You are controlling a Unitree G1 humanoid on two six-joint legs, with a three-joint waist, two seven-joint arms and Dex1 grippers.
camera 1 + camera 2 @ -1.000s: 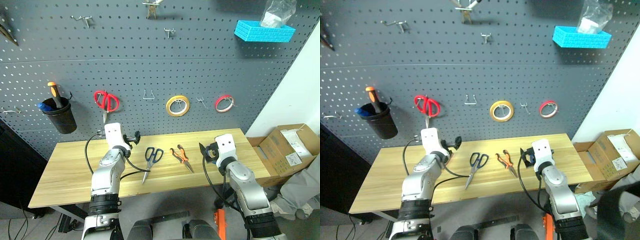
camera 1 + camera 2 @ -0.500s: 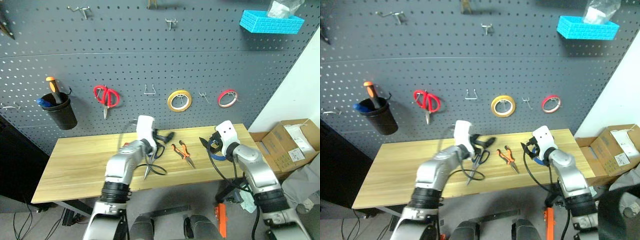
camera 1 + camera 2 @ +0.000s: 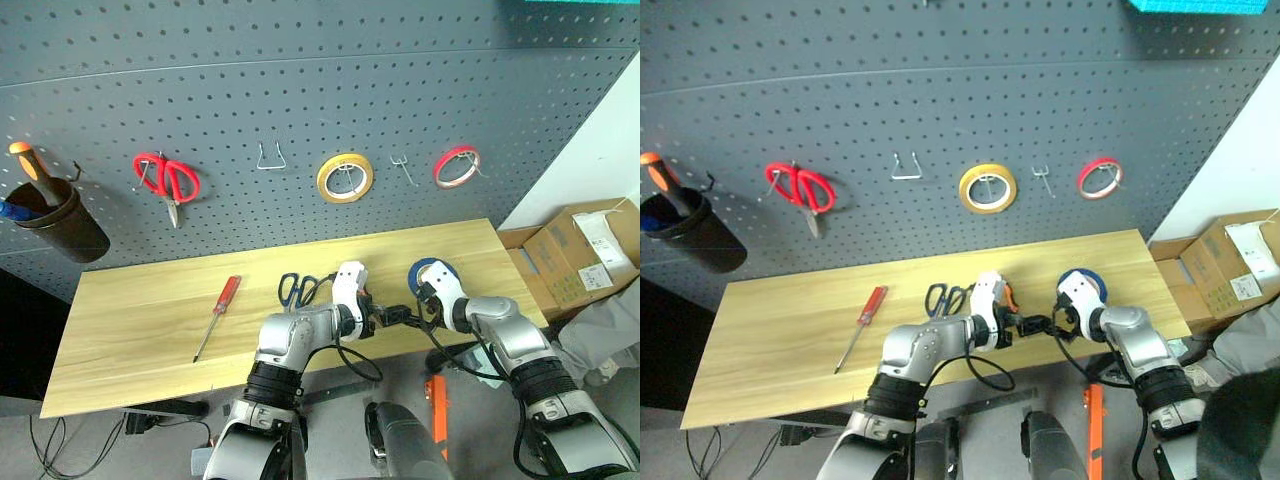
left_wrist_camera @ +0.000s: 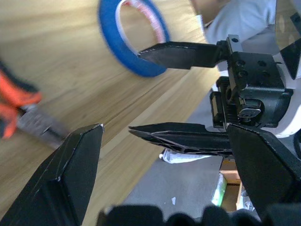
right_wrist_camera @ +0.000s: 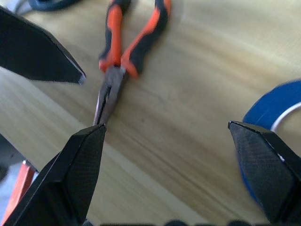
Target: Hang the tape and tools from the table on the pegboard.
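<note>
- Left gripper (image 3: 392, 317) spread open, nothing between the fingers; hovering low at the front edge of the table (image 3: 150, 340), pointing across toward the right gripper.
- Right gripper (image 3: 428, 304) open too, empty; facing the left one, tips nearly meeting at the table front.
- Blue tape (image 3: 434, 272) lying flat on the table just behind the right gripper; smooth ring, pale inner core, not gripped as far as visible.
- Pliers (image 5: 126, 52) flat on the wood between the two grippers; orange-and-black rubbery handles, slim grey metal nose pointing to the table front.
- Dark blue scissors (image 3: 296, 290) on the table just behind the left arm, loops visible, blades hidden under the arm.
- Red screwdriver (image 3: 217, 316) well off to the left on the table, thin metal shaft, red plastic handle, lying diagonal.
- Table top light wood grain, matte, rectangular.
- Pegboard (image 3: 300, 90) dark grey, regular rows of small holes; bare wire hook (image 3: 269, 158) and small hook (image 3: 401, 168) free.
- Already hanging there, not task items: red scissors (image 3: 166, 181), yellow tape roll (image 3: 345, 178), red tape roll (image 3: 456, 166), black cup (image 3: 60, 217) with orange-handled tool.
- Progress: judged at zero of four hung; tape, scissors, pliers, screwdriver all on the table.
- Likely step in hand: reach for pliers or tape; cannot tell which.
</note>
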